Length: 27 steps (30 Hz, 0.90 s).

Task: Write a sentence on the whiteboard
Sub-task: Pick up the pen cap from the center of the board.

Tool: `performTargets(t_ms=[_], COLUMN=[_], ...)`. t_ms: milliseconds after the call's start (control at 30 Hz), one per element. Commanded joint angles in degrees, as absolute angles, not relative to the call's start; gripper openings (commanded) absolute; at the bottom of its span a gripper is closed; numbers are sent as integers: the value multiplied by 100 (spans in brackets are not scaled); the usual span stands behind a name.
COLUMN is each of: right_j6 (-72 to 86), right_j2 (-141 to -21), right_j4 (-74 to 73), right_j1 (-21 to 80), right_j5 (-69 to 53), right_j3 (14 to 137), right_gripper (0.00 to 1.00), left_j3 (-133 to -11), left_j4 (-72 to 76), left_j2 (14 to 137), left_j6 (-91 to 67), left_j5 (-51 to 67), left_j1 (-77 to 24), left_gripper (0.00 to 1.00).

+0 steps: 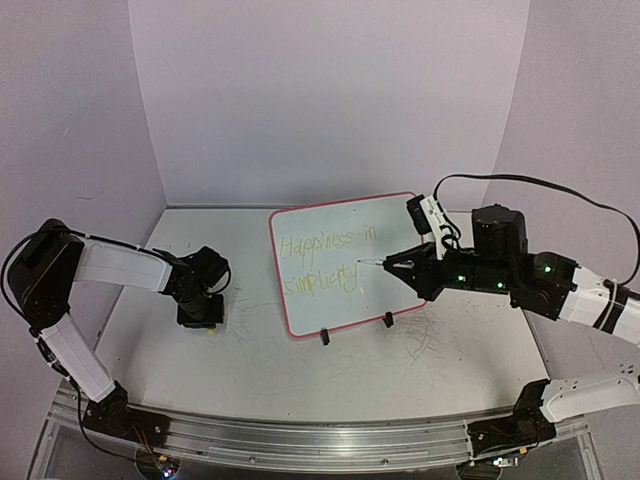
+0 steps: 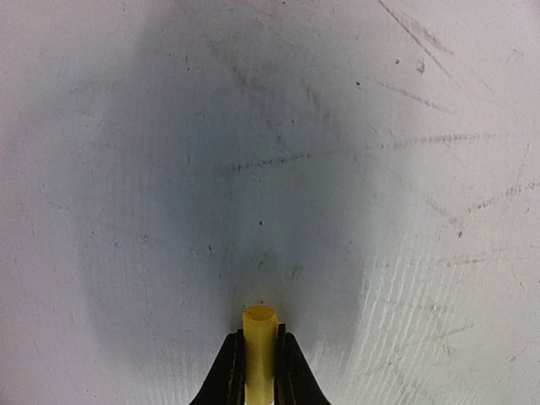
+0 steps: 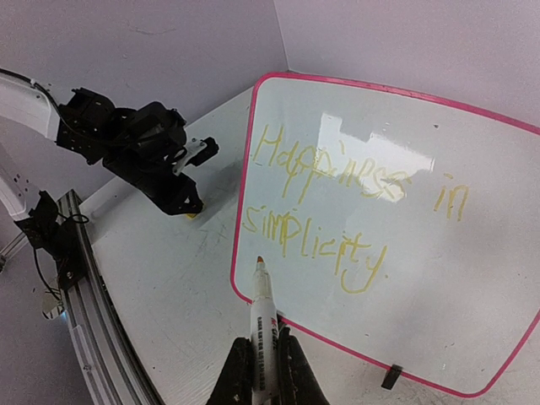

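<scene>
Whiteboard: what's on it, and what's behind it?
On the whiteboard, the sentence in yellow, two lines: roughly "Happiness in simplicity". Behind it only the wall shows; the table right behind is covered by the board.

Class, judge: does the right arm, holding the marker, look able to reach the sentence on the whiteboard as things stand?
Probably yes. The right gripper holds the marker, tip close by the sentence on the whiteboard, nothing standing between them; the left gripper, shut on a yellow cap, is off to the side.

A yellow cap [image 2: 260, 325] sits gripped in the left pincer [image 2: 260, 344], just above the scratched white tabletop [image 2: 380, 169]. A white marker [image 3: 260, 295] projects forward from the right pincer [image 3: 263, 348], yellow tip leading.
</scene>
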<state>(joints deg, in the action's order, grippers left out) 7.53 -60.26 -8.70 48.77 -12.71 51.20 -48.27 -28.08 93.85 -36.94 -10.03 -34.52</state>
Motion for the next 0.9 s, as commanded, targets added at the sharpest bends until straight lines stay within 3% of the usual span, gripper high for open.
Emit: performTargets(t_ms=[0,267,567,867], right_j6=[727,649,51,156], right_j2=[-6101,-6448,-7179,-7397], right_j4=[-586,-610,-1615,-1616], right_j1=[4859,4859,4955,5538], right_j5=[-1168,-1385,-2712,-2868], right_j3=[5212,5334,6302,6521], right_gripper=[0,0,0,0], left_j3=[-4707,-5366,-5696,-5544], left_j4=[-3083,-3416,-2359,-1565], left_j2=[8625,6817,6538,6750], left_j6=[-3737,-2908,77,2100], left_j5=[-958,-866,-1186,-1009], left_j1=[-3544,-4128,-7035,-7205], left_gripper=[2,0,0,0])
